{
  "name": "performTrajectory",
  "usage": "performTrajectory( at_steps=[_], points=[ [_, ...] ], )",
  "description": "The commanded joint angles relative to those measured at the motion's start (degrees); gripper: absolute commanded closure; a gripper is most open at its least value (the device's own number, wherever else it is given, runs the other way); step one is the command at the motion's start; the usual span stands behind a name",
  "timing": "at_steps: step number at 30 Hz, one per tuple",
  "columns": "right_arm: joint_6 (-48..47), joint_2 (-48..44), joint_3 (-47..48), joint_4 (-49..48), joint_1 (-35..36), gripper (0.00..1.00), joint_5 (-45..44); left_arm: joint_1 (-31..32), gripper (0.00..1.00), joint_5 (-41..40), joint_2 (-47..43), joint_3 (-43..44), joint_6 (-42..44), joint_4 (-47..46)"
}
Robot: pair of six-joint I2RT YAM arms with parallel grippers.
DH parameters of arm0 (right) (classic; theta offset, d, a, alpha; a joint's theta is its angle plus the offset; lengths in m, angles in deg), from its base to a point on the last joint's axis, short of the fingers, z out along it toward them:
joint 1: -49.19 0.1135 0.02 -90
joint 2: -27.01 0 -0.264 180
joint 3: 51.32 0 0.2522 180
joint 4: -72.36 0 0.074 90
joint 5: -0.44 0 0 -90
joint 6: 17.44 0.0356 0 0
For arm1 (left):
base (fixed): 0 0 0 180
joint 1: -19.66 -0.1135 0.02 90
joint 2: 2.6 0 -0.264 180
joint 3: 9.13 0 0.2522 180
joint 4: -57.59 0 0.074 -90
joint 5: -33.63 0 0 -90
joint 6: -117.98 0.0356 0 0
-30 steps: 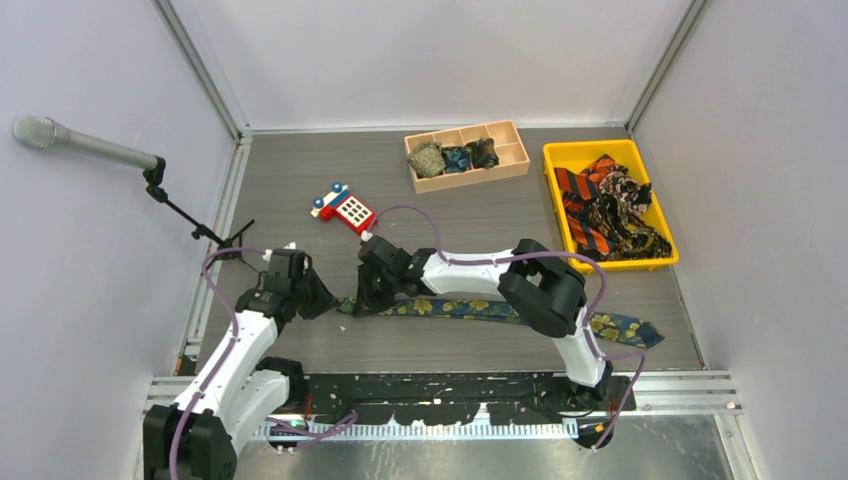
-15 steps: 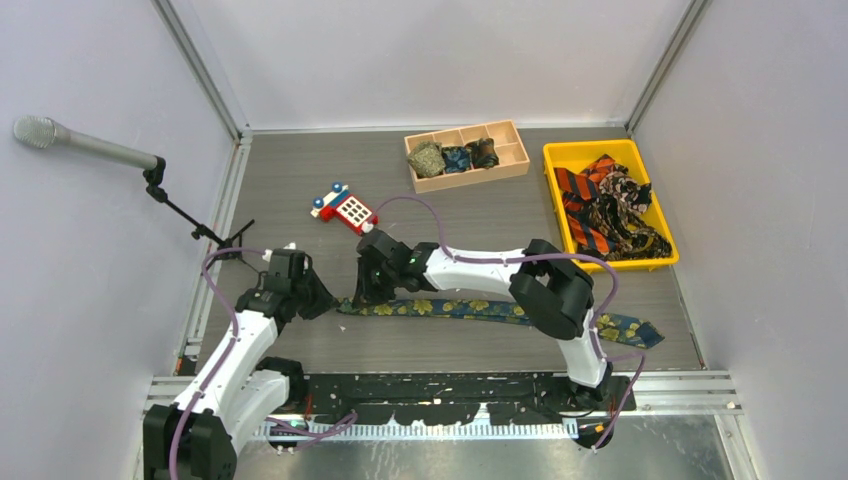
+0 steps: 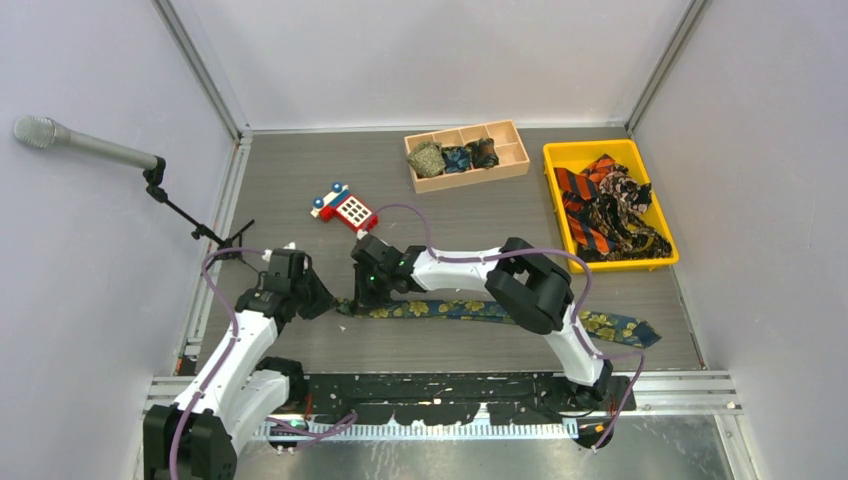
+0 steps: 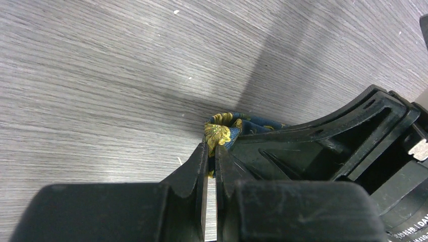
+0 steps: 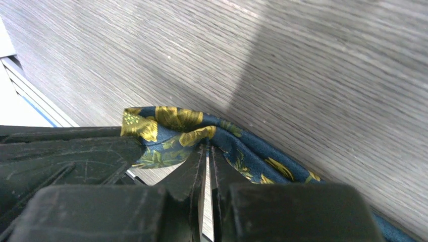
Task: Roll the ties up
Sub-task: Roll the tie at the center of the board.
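Note:
A navy tie with yellow-gold flowers (image 3: 470, 309) lies flat along the near part of the table, its wide end at the right. Its narrow left end (image 4: 220, 131) is folded up and pinched from both sides. My left gripper (image 3: 333, 302) is shut on that end (image 4: 210, 151). My right gripper (image 3: 358, 298) is shut on the fold just beside it (image 5: 207, 146). The left gripper's black body fills the left of the right wrist view. Three small rolled ties (image 3: 455, 157) sit in a wooden divided box (image 3: 512, 146).
A yellow bin (image 3: 558, 156) at the right holds a heap of loose orange-and-black and dark patterned ties (image 3: 605, 205). A red-and-blue toy phone (image 3: 344, 208) lies behind the grippers. A microphone on a stand (image 3: 85, 145) reaches in from the left wall.
My right arm's wrist and elbow have shifted a little to the left, its gripper staying on the tie's end. The left arm has not visibly moved, and the tie has been drawn slightly to the left.

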Motion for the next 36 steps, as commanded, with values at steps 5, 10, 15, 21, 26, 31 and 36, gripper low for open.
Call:
performTrajectory(
  at_steps=[5,10,15,21,26,31,36],
  points=[
    [-1.17,2.37,5.31,-1.14,-0.07,0.88,1.65,0.19,1.00,1.15,-0.82,1.64,-0.15,-0.63],
    [-1.75,3.44,6.89,-1.38,-0.12,0.88,2.29,0.18,1.00,1.66,-1.42,2.48,-0.49,-0.15],
    [-1.98,3.59,5.98,-3.38,-0.35,0.88,3.71,0.17,1.00,2.17,-1.72,3.19,-0.85,0.10],
    [-2.27,0.75,2.47,-5.00,-1.09,0.88,4.20,0.18,1.00,2.51,-1.25,3.13,-1.12,-0.38],
    [-3.37,-2.28,-0.69,-5.16,-2.42,0.87,3.32,1.53,1.00,0.50,-1.51,3.51,-0.77,-0.18],
    [-3.60,-3.02,-1.95,-5.64,-2.56,0.87,3.86,4.04,1.00,-1.44,-0.64,3.78,-1.32,-0.14],
    [-3.50,-4.99,-3.98,-5.61,-2.56,0.87,3.99,6.22,1.00,-4.42,-0.10,4.17,-1.97,0.17]
  ],
)
